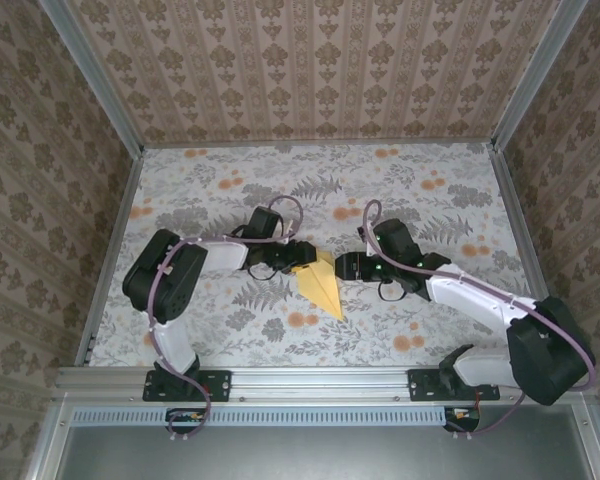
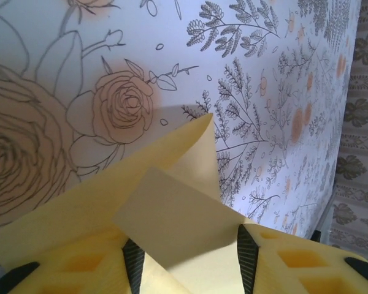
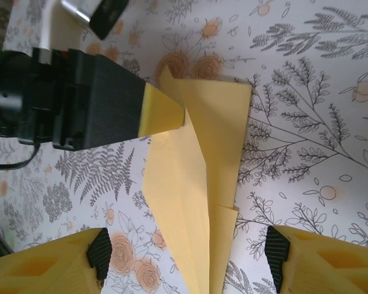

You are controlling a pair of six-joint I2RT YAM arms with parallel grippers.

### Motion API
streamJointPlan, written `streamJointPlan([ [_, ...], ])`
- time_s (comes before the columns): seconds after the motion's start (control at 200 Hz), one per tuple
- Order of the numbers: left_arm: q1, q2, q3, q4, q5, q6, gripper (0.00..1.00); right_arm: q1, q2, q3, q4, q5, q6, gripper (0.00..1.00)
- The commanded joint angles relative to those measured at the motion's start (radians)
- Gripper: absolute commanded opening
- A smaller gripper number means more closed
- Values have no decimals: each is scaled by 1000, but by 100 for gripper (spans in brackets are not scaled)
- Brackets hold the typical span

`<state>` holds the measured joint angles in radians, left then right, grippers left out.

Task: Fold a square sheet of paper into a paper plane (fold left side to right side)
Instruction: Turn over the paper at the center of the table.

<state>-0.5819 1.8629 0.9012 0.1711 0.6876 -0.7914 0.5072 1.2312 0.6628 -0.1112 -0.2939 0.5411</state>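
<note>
Plane (image 1: 320,285), top view: a yellow pointed wedge lies on the floral surface (image 1: 230,190) at mid-width, its tip toward the near edge. It sits between the two hands. The left hand (image 1: 296,260) touches its upper left edge. The right hand (image 1: 340,268) is just beside its right edge.

Left wrist view: the left hand (image 2: 190,260) stands part open with its pads apart. A raised pale flap of the plane (image 2: 172,214) lies across the gap and is not pinched.

Right wrist view: the plane (image 3: 196,159) lies in folded layers, narrowing toward the camera. The right hand (image 3: 187,254) is wide open and holds nothing, with a finger either side of the narrow end, clear of it. The left hand's fingertip (image 3: 162,110) meets the upper left corner.
</note>
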Motion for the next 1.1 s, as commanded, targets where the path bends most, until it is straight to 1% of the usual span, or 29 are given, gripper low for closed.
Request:
streamJointPlan([
  [0.0, -7, 26, 38, 35, 38, -20, 44, -18, -62, -23, 13, 8, 23, 74],
  [0.11, -8, 38, 55, 36, 46, -16, 37, -42, -96, -43, 23, -4, 37, 77],
  [0.275, -7, 44, 76, 33, 52, -11, 26, -91, -131, -92, 84, -59, 86, 81],
  [0.335, -7, 38, 79, 31, 54, -8, 22, -109, -148, -112, 110, -79, 108, 85],
  [0.525, -4, -25, 98, -32, 38, 38, 13, -171, -196, -163, 162, -131, 152, 97],
  [0.58, 1, -53, 96, -42, 28, 44, 11, -186, -204, -171, 170, -142, 158, 99],
  [0.635, 11, -84, 91, -42, 26, 43, 9, -199, -207, -177, 183, -157, 161, 100],
  [0.795, 61, -179, 86, -61, 21, 42, 5, -214, -200, -163, 218, -226, 155, 100],
  [0.945, 119, -278, 88, -77, 15, 43, 2, -213, -188, -116, 171, -266, 121, 100],
  [0.955, 142, -286, 87, -79, 13, 43, 2, -213, -187, -113, 170, -269, 119, 100],
  [0.98, 161, -304, 87, -80, 10, 43, 1, -214, -185, -109, 168, -276, 120, 100],
  [1.095, 213, -378, 94, -83, 3, 42, 0, -213, -175, -103, 205, -327, 139, 100],
])
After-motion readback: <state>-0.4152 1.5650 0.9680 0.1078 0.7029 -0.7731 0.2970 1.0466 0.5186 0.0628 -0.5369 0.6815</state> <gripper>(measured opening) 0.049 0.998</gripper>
